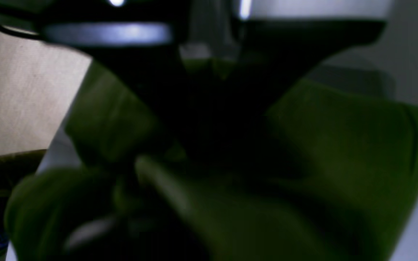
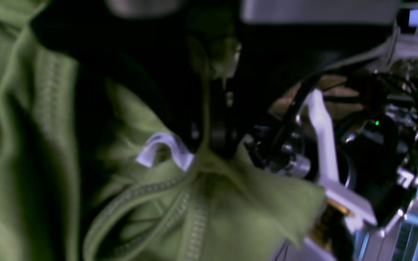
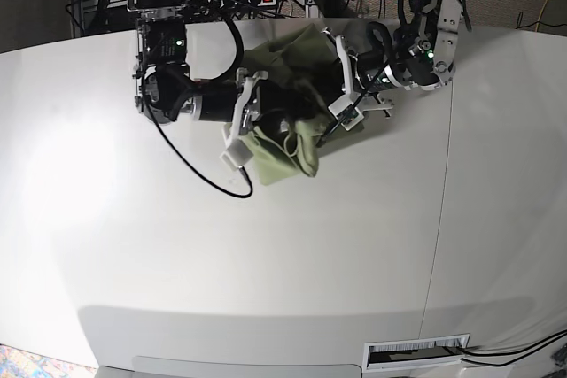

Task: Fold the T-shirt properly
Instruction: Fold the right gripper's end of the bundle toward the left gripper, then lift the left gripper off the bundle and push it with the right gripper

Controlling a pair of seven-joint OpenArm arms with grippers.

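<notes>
With both the left gripper (image 3: 341, 117) and the right gripper (image 3: 266, 121) pinched on the bunched T-shirt (image 3: 288, 152) above the table (image 3: 266, 263), you should draw them apart evenly to spread it flat

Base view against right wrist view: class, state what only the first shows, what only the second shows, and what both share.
Only the base view shows the whole white table, both arms, and the left gripper shut on the T-shirt. Only the right wrist view shows the small white tag and stitched hems close up. Both show the bunched green T-shirt with the right gripper shut on it.
</notes>
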